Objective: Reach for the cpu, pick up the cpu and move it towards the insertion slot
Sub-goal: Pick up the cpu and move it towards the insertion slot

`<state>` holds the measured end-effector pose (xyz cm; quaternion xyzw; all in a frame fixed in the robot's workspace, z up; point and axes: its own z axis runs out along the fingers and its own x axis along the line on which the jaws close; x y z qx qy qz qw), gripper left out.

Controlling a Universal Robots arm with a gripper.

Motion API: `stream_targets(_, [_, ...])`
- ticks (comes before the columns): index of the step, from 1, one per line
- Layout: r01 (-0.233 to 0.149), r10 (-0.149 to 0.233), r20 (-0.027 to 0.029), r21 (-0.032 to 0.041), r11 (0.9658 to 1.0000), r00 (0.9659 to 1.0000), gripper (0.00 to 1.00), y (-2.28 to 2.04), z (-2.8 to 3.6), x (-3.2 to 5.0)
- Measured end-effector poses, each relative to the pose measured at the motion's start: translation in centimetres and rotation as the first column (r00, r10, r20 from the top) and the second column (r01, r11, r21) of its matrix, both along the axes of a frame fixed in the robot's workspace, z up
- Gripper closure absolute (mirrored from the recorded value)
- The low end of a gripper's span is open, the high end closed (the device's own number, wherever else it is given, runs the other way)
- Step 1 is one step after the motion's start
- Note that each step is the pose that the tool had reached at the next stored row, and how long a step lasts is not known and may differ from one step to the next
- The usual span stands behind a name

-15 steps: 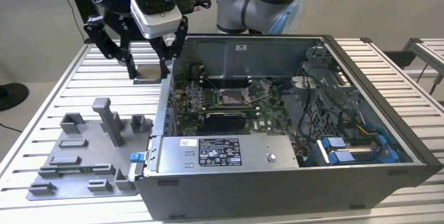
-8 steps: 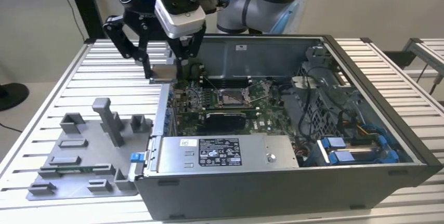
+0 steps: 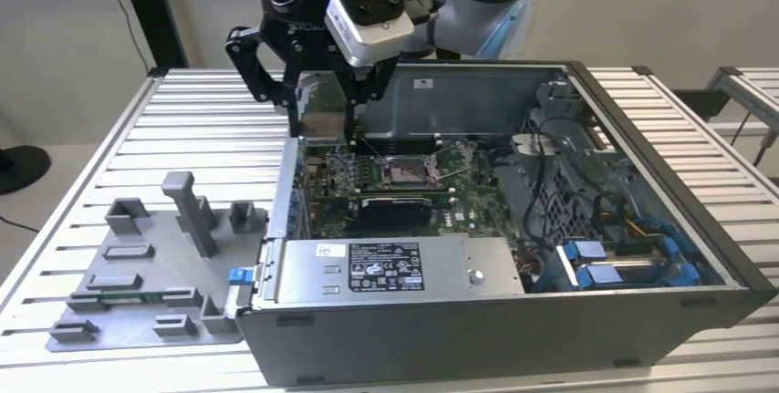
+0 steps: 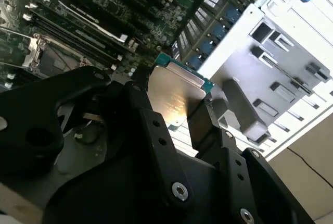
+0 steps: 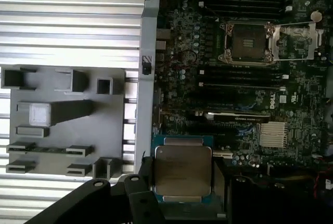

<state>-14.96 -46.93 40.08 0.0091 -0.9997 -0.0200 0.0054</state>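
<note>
While end effector [image 4: 179, 110] grips one cpu [image 5: 182, 170], one insertion slot [image 5: 248, 42]

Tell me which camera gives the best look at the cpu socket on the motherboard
The first wrist view: the insertion slot appears face on, silver frame and dark centre unobstructed. The exterior view shows it inside the case, farther off and at an angle. In the second wrist view it sits cut off at the picture's edge.
</note>
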Motion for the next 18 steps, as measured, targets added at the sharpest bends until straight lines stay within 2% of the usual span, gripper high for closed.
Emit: stream_targets(18, [0.000,0.000,0.0000,0.0000,1.0000,1.0000,1.00,0.00,-0.01,7.22])
